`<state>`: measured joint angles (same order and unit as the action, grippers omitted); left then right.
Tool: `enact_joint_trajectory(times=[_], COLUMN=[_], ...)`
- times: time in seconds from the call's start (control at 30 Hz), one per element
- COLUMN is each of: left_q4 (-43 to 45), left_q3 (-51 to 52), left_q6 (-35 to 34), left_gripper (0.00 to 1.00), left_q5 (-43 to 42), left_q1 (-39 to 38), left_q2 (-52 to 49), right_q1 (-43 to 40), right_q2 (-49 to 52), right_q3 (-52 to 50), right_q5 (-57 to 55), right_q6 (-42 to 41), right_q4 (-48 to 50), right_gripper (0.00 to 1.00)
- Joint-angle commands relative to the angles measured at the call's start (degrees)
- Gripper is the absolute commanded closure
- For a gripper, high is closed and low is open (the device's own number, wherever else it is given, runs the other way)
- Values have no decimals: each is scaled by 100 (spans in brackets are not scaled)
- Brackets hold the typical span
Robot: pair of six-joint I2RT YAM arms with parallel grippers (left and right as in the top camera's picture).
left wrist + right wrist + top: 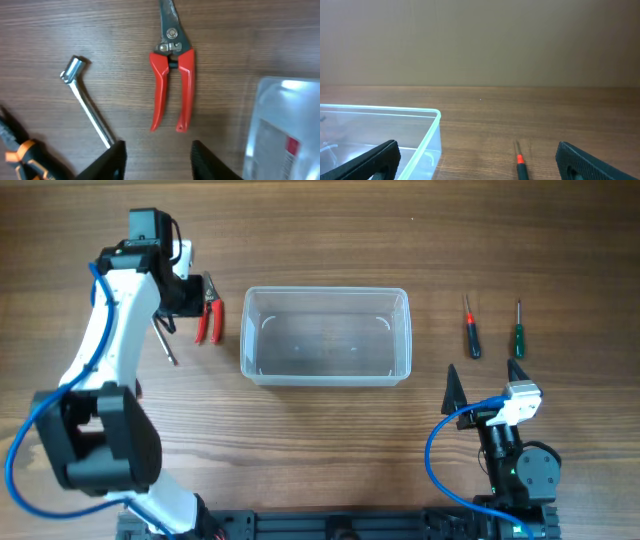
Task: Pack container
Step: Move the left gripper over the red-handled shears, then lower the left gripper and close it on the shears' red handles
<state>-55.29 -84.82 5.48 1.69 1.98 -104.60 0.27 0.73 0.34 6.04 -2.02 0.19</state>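
Fingers read plainly overhead only on the right: the right fingers (452, 392) stand wide apart and empty on an arm folded low, facing two screwdrivers (471, 330), while the left arm (110, 330) stretches out over red-handled pliers (210, 322) just left of the clear container (326, 378) in the middle of the wooden table (330, 230). In the left wrist view the left fingers (112, 160) hang spread and empty just short of the pliers' handle ends, a bent metal wrench (87, 107) beside them. The right wrist view looks between its open fingers to the container's corner, one of the screwdrivers and a beige wall (480, 40).
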Motion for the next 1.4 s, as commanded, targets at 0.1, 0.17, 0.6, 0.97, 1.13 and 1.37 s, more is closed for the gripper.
enact_joint_trajectory(times=[0.1, 0.17, 0.6, 0.97, 1.13, 1.37], left_q4=[247, 363, 734, 896, 918, 1012], left_q3=[-107, -107, -92, -92, -92, -92], left_q6=[188, 188, 184, 188, 339, 337], left_gripper=[47, 42, 53, 36, 30, 34], left_q5=[79, 81, 76, -55, -55, -98], left_q1=[15, 17, 164, 249, 249, 249], left_q2=[-468, -538, -680, -1056, -1305, -1600], right_q1=[-24, -24, -24, -24, -24, -24], right_q2=[-52, -52, -52, -52, -52, -52], right_q3=[-2, -2, -2, -2, -2, -2], right_q5=[83, 83, 83, 83, 83, 85], right_q6=[48, 48, 48, 48, 50, 48], right_q4=[24, 24, 24, 24, 24, 24], right_gripper=[0, 0, 0, 0, 0, 0])
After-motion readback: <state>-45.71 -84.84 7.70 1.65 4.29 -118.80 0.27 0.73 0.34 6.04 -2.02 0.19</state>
